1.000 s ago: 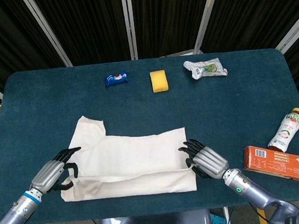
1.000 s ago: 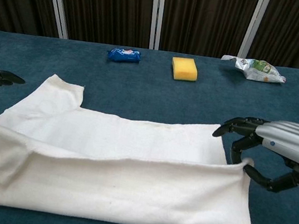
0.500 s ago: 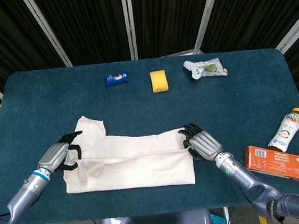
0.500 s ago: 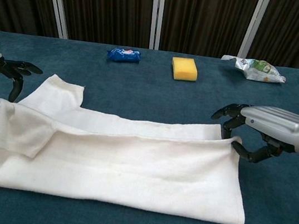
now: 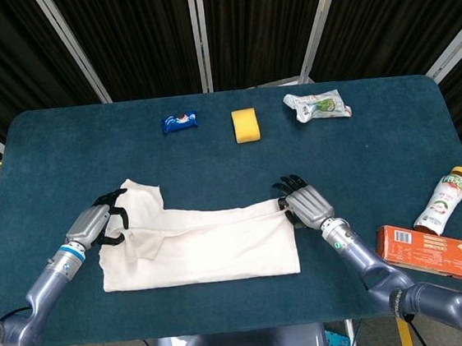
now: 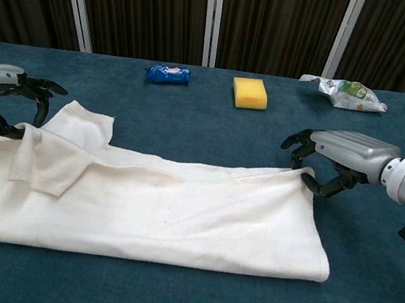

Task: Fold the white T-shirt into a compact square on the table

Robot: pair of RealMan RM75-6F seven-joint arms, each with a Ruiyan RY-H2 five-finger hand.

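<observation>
First fold laid, both hands at the far edge

Your left hand (image 6: 5, 92) and right hand (image 6: 338, 160) each pinch the white T-shirt (image 5: 197, 247), lying near-centre. Release unevenly and the folded layer may drag askew; the left sleeve could bunch.

white T-shirt (image 5: 197, 244) | near edge carried farther back | fold flatter

Left silver-backed robot hand (image 5: 94, 225) low at the left, black fingers (image 6: 37, 95) curled down, pinching the far-left corner of the folded white cotton T-shirt (image 5: 201, 246). Right silver-backed robot hand (image 5: 306, 204) level with it, palm down, fingers (image 6: 301, 142) hooked around the cloth's far-right corner. Both forearms stretched forward from the near edge, wrists angled inward.
</observation>
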